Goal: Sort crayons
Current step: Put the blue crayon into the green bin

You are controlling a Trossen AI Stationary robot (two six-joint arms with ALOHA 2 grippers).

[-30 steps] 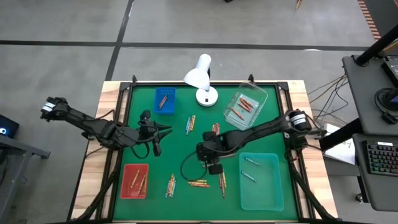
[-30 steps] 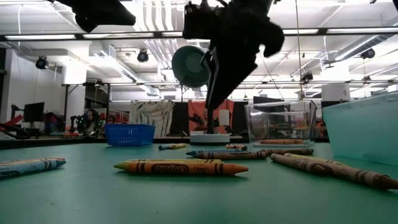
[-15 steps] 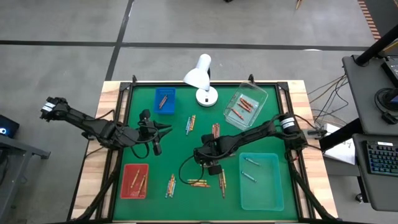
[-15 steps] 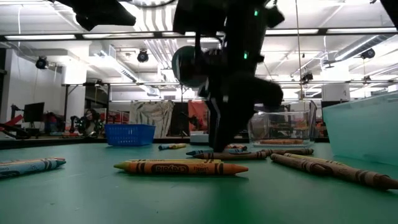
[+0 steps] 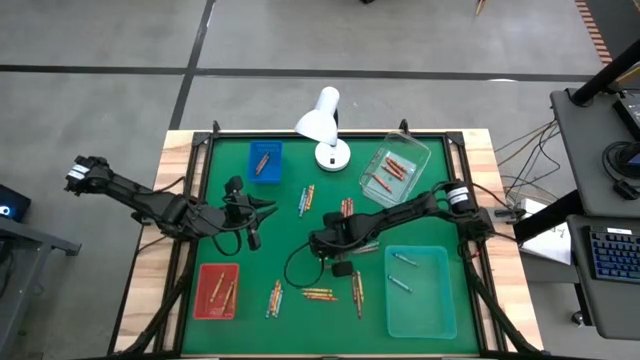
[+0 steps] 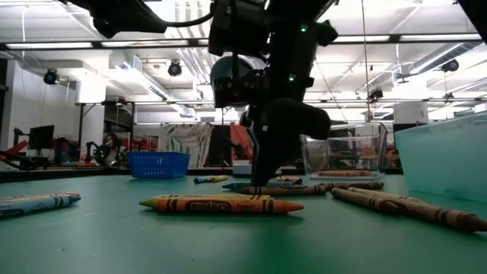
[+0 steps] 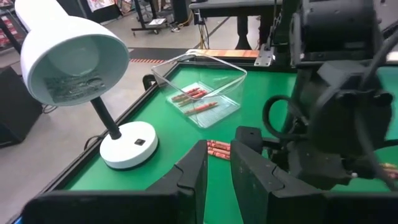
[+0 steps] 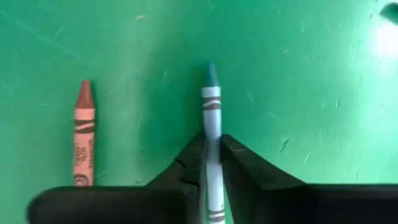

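Crayons lie in loose groups on the green mat (image 5: pixel 300 330). A blue crayon (image 8: pixel 211 106) lies flat near the mat's middle, with my right gripper (image 5: pixel 322 243) shut on it; the low view shows this gripper (image 6: pixel 262 181) down at the mat. A brown crayon (image 8: pixel 83 134) lies parallel beside it. My left gripper (image 5: pixel 268 208) hovers over the mat's left half with a narrow gap between its fingers (image 7: pixel 249 168) and nothing in it. My right gripper pinches the blue crayon's two long sides (image 8: pixel 212 134) between its two fingers, at about mid-length. The fingers come steeply from above, pointing down. The crayon lies flat on the mat, its blue tip (image 8: pixel 211 74) sticking out beyond the fingertips.
A white desk lamp (image 5: pixel 322 128) stands at the far edge. A blue basket (image 5: pixel 264 161), a clear tray (image 5: pixel 395 170), a red tray (image 5: pixel 217 291) and a teal bin (image 5: pixel 420 290) sit toward the corners. Crayon groups lie at the near middle (image 5: pixel 320 294) and the centre (image 5: pixel 306 199).
My right gripper has come down onto the mat, shifting a little, and has shut on the blue crayon. The crayon still lies on the mat.
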